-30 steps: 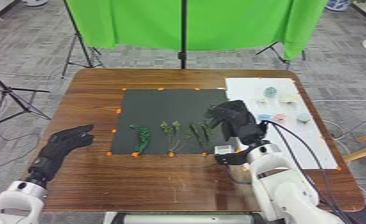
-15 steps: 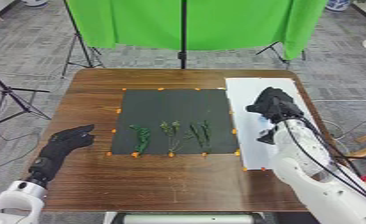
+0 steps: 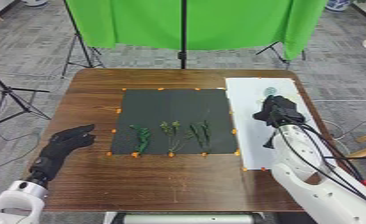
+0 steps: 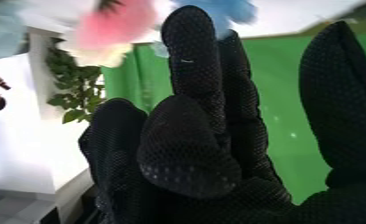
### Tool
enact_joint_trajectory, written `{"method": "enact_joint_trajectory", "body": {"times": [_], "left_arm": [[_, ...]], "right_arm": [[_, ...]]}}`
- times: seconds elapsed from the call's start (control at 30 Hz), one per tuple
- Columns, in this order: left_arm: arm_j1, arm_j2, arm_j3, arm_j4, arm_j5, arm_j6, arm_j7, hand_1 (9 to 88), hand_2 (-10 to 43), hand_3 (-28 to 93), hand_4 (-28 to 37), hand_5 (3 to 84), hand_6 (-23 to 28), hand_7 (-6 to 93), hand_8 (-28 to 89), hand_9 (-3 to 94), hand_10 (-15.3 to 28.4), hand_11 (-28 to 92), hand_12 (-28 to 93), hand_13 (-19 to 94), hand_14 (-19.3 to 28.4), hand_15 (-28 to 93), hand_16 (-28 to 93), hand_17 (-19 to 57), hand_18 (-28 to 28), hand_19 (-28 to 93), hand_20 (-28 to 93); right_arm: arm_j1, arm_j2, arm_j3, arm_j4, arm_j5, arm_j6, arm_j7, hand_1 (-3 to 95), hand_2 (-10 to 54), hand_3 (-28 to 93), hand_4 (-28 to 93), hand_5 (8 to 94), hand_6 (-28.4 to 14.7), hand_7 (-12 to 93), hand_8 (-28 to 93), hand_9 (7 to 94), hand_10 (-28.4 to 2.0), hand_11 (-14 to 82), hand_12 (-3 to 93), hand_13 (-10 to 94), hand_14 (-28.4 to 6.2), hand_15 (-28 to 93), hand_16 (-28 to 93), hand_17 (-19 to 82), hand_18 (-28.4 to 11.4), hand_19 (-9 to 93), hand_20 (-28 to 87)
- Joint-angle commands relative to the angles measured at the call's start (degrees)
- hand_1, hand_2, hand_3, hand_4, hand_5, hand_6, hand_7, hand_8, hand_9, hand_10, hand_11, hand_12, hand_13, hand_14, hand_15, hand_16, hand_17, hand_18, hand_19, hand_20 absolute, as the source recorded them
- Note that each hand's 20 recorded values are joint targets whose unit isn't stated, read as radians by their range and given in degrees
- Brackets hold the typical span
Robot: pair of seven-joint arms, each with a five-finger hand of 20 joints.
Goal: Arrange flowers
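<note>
Brown table [image 3: 197,182]; right fingers [image 3: 280,108] loosely curled near pink flower [image 4: 119,22]; left fingers [image 3: 70,140] relaxed, open.

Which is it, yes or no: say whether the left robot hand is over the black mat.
No, the left robot hand is over the brown tabletop, left of the black mat.

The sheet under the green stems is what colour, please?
The sheet is dark grey, clearest in the head view.
</note>
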Motion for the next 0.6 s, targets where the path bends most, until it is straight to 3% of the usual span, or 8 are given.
{"method": "enact_joint_trajectory", "body": {"times": [0.03, 0.13, 0.2, 0.3, 0.4, 0.6], "left_arm": [[0.03, -0.54, 0.36, 0.39, 0.45, -0.9, -0.23, 31.0, 5.9, 63, -21.0, 43.3, 6.0, 8.3, -6, 44.5, 14.8, 18, 10, 38, 18.3, 17, -2, 6.7, 13.6, 17, 16], [0.01, -0.44, 0.34, 0.46, 0.43, -0.85, -0.14, 31.0, 5.9, 63, -21.0, 43.3, 6.0, 8.2, -6, 44.5, 14.8, 18, 10, 38, 18.4, 17, -2, 6.7, 13.6, 17, 16], [0.06, -0.44, 0.25, 0.44, 0.41, -0.67, -0.07, 31.0, 5.9, 63, -21.0, 43.3, 6.0, 8.3, -6, 44.5, 14.8, 18, 10, 38, 18.4, 17, -2, 6.7, 13.6, 17, 16], [0.17, -0.54, 0.26, 0.46, 0.4, -0.21, 0.23, 31.0, 6.0, 63, -21.0, 43.3, 6.0, 8.3, -6, 44.5, 14.8, 18, 10, 38, 18.4, 17, -2, 6.7, 13.6, 17, 16], [0.21, -0.51, 0.5, 0.51, 0.43, 0.47, 0.76, 31.0, 5.9, 63, -21.0, 43.3, 6.0, 8.3, -6, 44.5, 14.9, 18, 10, 38, 18.4, 17, -2, 6.7, 13.6, 17, 16], [1.23, -0.25, 1.15, 0.33, -0.02, 5.98, 4.11, 31.3, 6.0, 63, -21.0, 44.1, 6.2, 8.9, -6, 45.3, 15.0, 19, 10, 38, 18.5, 18, -2, 6.8, 13.8, 18, 16]], "right_arm": [[-0.88, 0.11, 0.25, 1.56, -0.05, 0.61, 0.31, 35.6, -9.5, 65, -11, 64.5, 0.2, 16, -8, 80.6, -13.9, 32.5, 27.9, 92, -1.7, 65, 34, 68, -14.3, 93, 66], [-1.51, -0.07, -0.58, 2.79, 1.36, 6.34, -1.01, 40.3, -9.5, 66, -13, 65.4, 0.1, 17, -8, 81.8, -13.1, 32.1, 27.1, 93, -0.9, 64, 34, 68, -13.6, 93, 64], [-1.68, -0.25, -1.42, 3.29, 1.89, 8.92, -1.2, 46.0, -9.5, 64, -15, 66.4, -0.5, 19, -6, 83.7, -11.9, 28.1, 33.3, 94, -0.5, 64, 34, 69, -13.1, 93, 63], [-1.94, -0.71, -2.29, 4.07, 1.9, 11.11, -1.75, 57.6, -9.5, 54, -14, 68.5, -1.4, 19, 8, 88.7, -9.6, 17.4, 43.6, 94, 0.1, 66, 32, 70, -12.2, 93, 63], [-2.08, -1.1, -2.86, 4.83, 2.82, 13.19, -2.58, 63.9, -9.5, 48, -12, 72.0, -1.8, 21, 14, 91.3, -8.6, 14.3, 46.3, 94, 0.4, 67, 31, 71, -11.9, 93, 63], [-2.89, -1.04, -0.52, 2.05, 2.71, 15.97, -2.75, 66.1, -9.5, 50, -12, 78.0, -1.4, 27, 18, 93.4, -8.2, 15.4, 46.2, 94, 0.6, 68, 31, 72, -12.2, 93, 64]]}}
